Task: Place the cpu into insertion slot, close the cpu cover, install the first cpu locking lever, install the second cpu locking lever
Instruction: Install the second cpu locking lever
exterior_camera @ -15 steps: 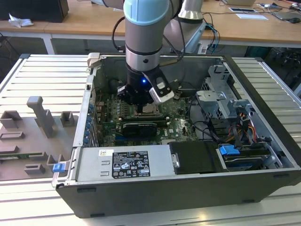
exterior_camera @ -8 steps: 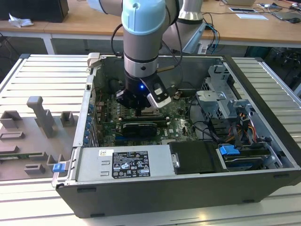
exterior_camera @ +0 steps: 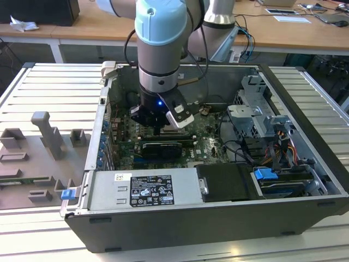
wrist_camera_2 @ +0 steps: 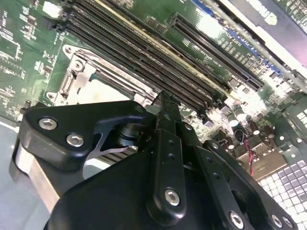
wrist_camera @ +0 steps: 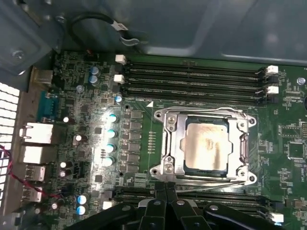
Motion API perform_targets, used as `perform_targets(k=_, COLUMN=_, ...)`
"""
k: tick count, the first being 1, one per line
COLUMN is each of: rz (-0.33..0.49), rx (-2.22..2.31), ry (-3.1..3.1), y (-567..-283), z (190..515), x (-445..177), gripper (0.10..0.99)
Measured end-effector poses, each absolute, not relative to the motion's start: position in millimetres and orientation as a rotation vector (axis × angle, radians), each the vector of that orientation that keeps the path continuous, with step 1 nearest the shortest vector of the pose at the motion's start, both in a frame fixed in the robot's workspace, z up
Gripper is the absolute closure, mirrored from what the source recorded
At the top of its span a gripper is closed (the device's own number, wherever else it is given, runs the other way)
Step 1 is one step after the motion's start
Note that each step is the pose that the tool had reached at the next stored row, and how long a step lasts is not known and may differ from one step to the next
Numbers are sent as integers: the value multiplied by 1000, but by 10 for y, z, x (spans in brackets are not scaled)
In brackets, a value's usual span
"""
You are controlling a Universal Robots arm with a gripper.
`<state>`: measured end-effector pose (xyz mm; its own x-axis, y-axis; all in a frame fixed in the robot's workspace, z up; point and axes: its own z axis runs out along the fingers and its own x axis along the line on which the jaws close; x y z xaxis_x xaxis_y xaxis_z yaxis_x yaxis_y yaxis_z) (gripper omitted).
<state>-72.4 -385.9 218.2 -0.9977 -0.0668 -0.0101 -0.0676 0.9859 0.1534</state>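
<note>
Robotics lab bench, PC assembly rig.
I'm over an open computer case point(exterior_camera: 218, 218) on a slatted aluminium table point(exterior_camera: 49, 87); grey fixture blocks point(exterior_camera: 49, 136) beside it, wooden desks point(exterior_camera: 103, 27) with cables behind.

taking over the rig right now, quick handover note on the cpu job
Gripper: fingers together, holding nothing, at the edge of the insertion slot inside the open computer case.
The cpu lies seated in the slot, its pale face showing through the cut-out.
The cpu cover lies down flat over it, so placing and closing look done.
Locking levers: whether either is latched cannot be told; treat both as left to check.
Memory slots run along both sides of the socket.
</note>
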Motion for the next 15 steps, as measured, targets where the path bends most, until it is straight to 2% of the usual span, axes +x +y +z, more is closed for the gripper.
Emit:
perform_targets(k=7, rz=321, rx=-106, ry=3116, y=-3916, z=2118, x=-749, gripper=980)
perform_targets(k=15, rz=342, rx=-119, ry=3113, y=-3918, z=2057, x=-749, gripper=980)
